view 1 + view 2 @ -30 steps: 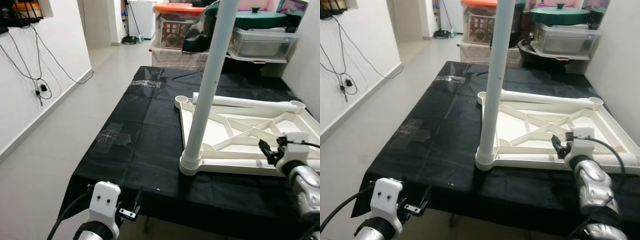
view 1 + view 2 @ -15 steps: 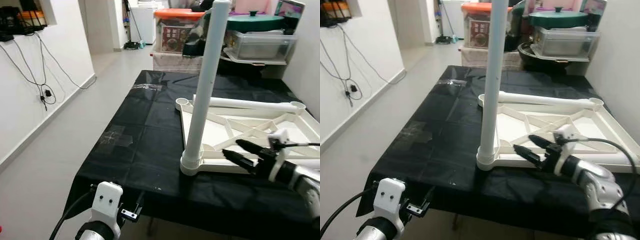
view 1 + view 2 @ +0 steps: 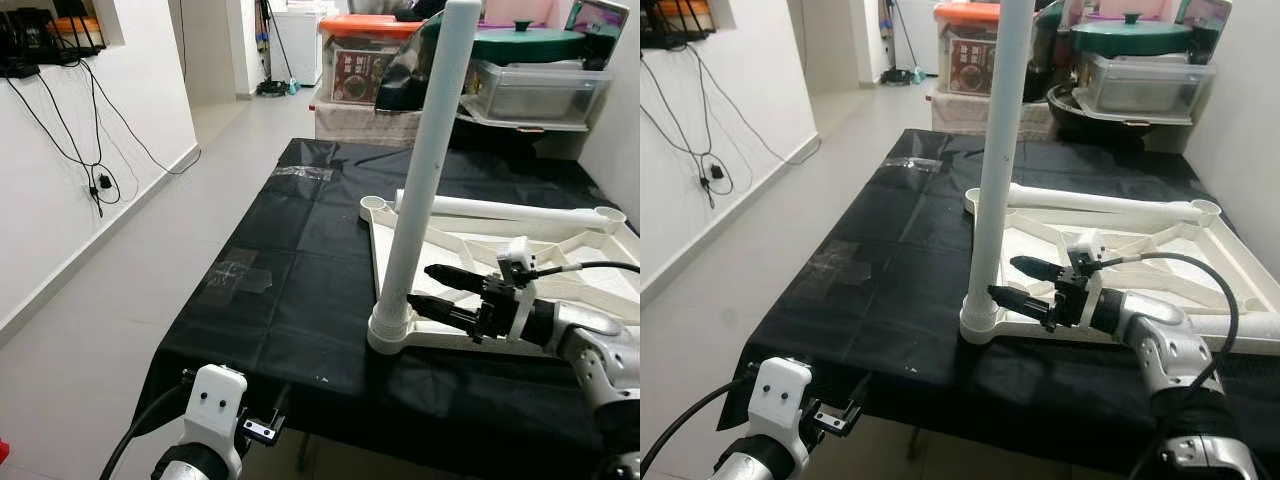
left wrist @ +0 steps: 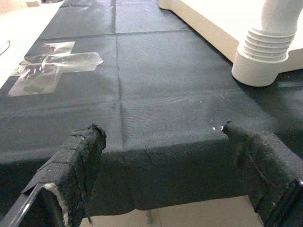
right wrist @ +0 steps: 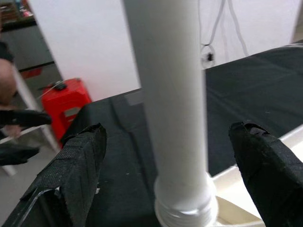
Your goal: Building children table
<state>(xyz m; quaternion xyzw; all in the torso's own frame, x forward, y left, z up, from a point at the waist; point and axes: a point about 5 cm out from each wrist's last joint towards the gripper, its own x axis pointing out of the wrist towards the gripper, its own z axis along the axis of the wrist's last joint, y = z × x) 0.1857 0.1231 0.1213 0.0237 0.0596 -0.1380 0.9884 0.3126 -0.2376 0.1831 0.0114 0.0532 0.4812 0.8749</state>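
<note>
While right gripper [image 3: 1018, 282] sits spread wide beside upright leg [image 3: 998, 160], you see left gripper [image 4: 165, 165] wide open, well short of leg.

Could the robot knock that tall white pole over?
Maybe. The right gripper has its fingers open and pointed at the pole, low down by the socket. A push instead of a clean squeeze might tip the pole or slide the tabletop on the black cloth. The left gripper is not steadying anything.
</note>
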